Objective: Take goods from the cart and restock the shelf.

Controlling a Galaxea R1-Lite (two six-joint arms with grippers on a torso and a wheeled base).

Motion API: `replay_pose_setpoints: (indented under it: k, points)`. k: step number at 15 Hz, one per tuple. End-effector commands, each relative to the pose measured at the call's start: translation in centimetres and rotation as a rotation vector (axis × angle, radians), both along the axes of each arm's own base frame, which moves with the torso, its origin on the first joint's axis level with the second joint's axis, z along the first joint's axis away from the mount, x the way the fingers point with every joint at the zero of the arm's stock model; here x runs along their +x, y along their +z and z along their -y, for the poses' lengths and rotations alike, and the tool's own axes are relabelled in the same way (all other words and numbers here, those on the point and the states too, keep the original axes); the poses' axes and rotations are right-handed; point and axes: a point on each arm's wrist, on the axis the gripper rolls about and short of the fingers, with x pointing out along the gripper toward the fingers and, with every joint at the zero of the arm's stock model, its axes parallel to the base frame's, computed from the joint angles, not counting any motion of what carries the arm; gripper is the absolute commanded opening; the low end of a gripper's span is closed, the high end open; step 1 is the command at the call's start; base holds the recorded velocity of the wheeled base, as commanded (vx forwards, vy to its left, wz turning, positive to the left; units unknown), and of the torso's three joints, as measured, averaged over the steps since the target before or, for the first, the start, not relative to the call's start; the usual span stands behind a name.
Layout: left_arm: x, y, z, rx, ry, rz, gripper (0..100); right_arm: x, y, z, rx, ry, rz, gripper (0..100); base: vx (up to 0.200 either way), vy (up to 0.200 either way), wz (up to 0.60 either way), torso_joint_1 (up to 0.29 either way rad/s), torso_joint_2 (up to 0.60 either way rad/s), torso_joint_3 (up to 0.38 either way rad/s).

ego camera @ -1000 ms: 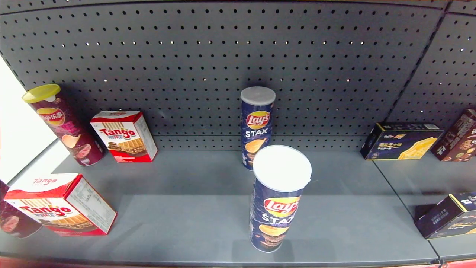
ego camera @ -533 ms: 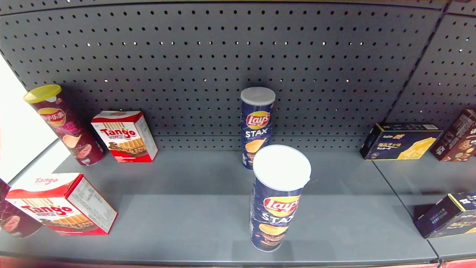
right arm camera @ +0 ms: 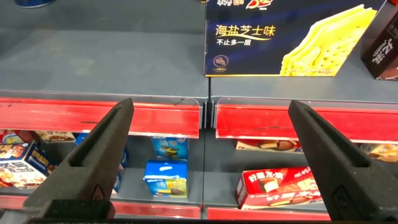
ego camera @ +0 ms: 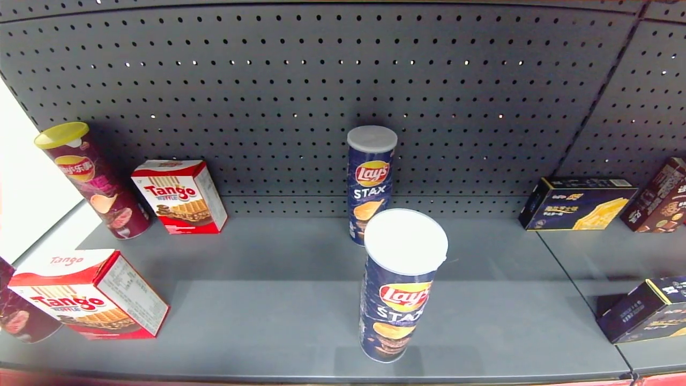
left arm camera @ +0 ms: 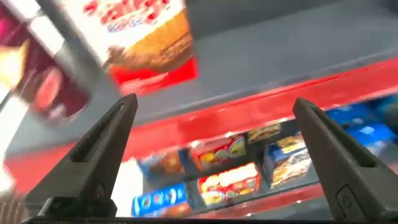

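front can [ego camera: 399, 289] upright on shelf [ego camera: 268, 316] | clear of both spread jaws

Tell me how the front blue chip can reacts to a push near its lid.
The front can stands tall on a narrow base, so it probably tips toward the rear can. Once down, its round body would likely roll. It looks rigid.

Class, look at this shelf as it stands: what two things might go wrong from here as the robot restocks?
1. The front blue chip can stands tall near the front edge of the shelf; a brushing arm might topple it.
2. The open left claw hangs near the wafer box and might knock it.
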Motion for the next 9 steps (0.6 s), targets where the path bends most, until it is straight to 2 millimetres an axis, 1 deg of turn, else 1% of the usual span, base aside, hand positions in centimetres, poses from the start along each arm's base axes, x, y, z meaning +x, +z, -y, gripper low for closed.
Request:
replay_pose_setpoints:
  k: [1,5,6,7,8,9]
  points:
    - [-0.5,-0.7,-0.01,-0.033,0.016,0.032,100,0.01,0.01,0.0,-0.001,0.001,-0.001,100,0.0,0.0,0.0,0.0,0.0,0.0]
    - [-0.51,-0.74,0.0,-0.038,0.015,0.029,100,0.01,0.01,0.0,0.001,-0.001,-0.001,100,0.0,0.0,0.0,0.0,0.0,0.0]
    - [-0.5,-0.83,-0.08,-0.042,0.052,0.02,100,0.01,0.01,0.0,0.001,-0.001,-0.001,100,0.0,0.0,0.0,0.0,0.0,0.0]
    - [-0.49,-0.91,-0.36,-0.063,0.181,0.014,100,0.01,0.01,0.0,-0.001,0.001,-0.001,100,0.0,0.0,0.0,0.0,0.0,0.0]
    - [-0.5,-0.91,-0.45,-0.125,0.222,0.013,100,0.01,0.01,0.0,-0.001,-0.001,-0.001,100,0.0,0.0,0.0,0.0,0.0,0.0]
    - [-0.5,-0.91,-0.45,-0.123,0.217,0.012,100,0.01,0.01,0.0,-0.001,-0.001,-0.001,100,0.0,0.0,0.0,0.0,0.0,0.0]
